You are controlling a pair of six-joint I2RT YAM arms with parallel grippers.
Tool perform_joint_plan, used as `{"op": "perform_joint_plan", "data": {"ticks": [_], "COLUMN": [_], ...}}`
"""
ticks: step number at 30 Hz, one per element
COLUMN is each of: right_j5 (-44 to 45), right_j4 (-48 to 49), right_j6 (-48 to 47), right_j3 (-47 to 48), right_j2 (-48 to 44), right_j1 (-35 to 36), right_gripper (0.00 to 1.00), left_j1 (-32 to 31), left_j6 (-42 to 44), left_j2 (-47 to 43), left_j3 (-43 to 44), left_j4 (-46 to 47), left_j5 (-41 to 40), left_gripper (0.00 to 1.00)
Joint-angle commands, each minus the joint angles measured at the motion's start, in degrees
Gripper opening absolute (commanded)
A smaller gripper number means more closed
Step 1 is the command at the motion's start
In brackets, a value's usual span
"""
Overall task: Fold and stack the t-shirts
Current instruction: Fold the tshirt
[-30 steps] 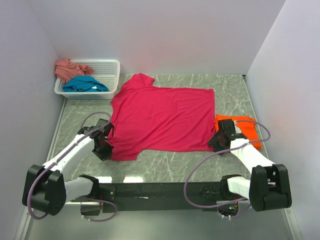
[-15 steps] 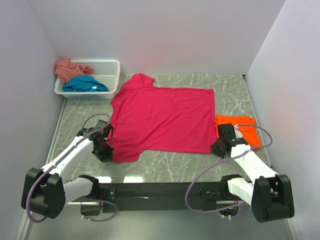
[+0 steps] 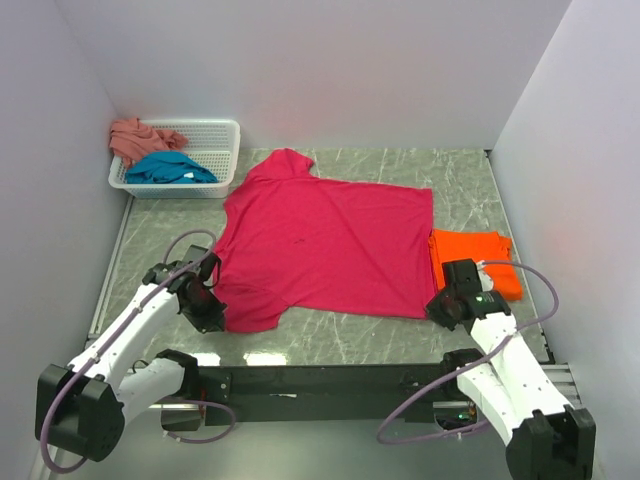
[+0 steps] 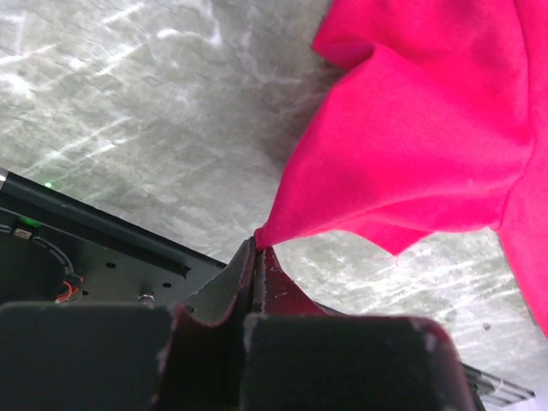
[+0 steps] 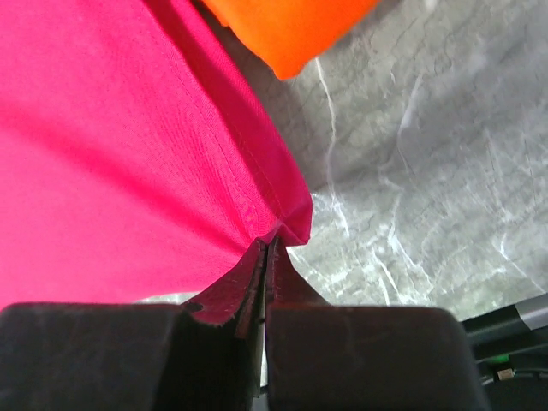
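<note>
A magenta-red t-shirt (image 3: 320, 250) lies spread across the middle of the table. My left gripper (image 3: 210, 318) is shut on its near left sleeve tip (image 4: 267, 235), which is lifted a little off the table. My right gripper (image 3: 441, 308) is shut on the shirt's near right hem corner (image 5: 282, 227). A folded bright orange t-shirt (image 3: 472, 258) lies at the right, just beyond the right gripper, and shows in the right wrist view as an orange corner (image 5: 287, 30). The teal t-shirt (image 3: 168, 168) and the salmon-pink t-shirt (image 3: 138, 138) sit bunched in and over the basket.
A white mesh basket (image 3: 215, 150) stands at the back left corner against the wall. White walls close the table on the left, back and right. The black mounting rail (image 3: 320, 382) runs along the near edge between the arm bases.
The right gripper has shut on the shirt's near right corner. Both grippers have drawn back toward the near edge, pulling the shirt's near edge with them.
</note>
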Motion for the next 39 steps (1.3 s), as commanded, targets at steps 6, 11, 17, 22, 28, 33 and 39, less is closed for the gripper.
{"op": "perform_joint_plan", "data": {"ticks": [6,11,17,22,28,33,39], "right_j5": [-0.2,-0.5,-1.4,-0.9,-2.4,-2.8,-3.1], "right_j4": [0.7,2.9,3.9,1.7,1.1,0.4,0.6], "right_j6": [-2.5,-4.7,-7.7,-10.5,-12.7,-14.8,-16.7], "right_j3": [4.6,8.0,13.5,20.1,25.8,29.6,33.4], "right_j2": [3.8,10.0,16.8,22.5,27.8,30.9,35.5], "right_j1": [0.4,0.4,0.3,-0.3,-2.3,-3.7,-5.2], "right_gripper": [0.0,0.0,0.0,0.0,0.0,0.0,0.0], "left_j1": [-0.2,-0.1,0.4,0.6,1.4,1.7,2.1], "left_j6": [4.5,5.7,8.2,9.9,11.4,12.2,12.6], "left_j2": [1.7,4.8,11.6,19.0,25.7,30.8,35.4], "left_j3": [4.4,10.5,17.5,25.3,33.4,37.9,44.7], "left_j4": [5.5,7.2,8.9,8.5,7.3,7.7,9.2], "left_j5": [5.9,5.6,6.6,6.7,6.5,6.6,4.1], "left_gripper": [0.01,0.01,0.01,0.01,0.01,0.01,0.01]}}
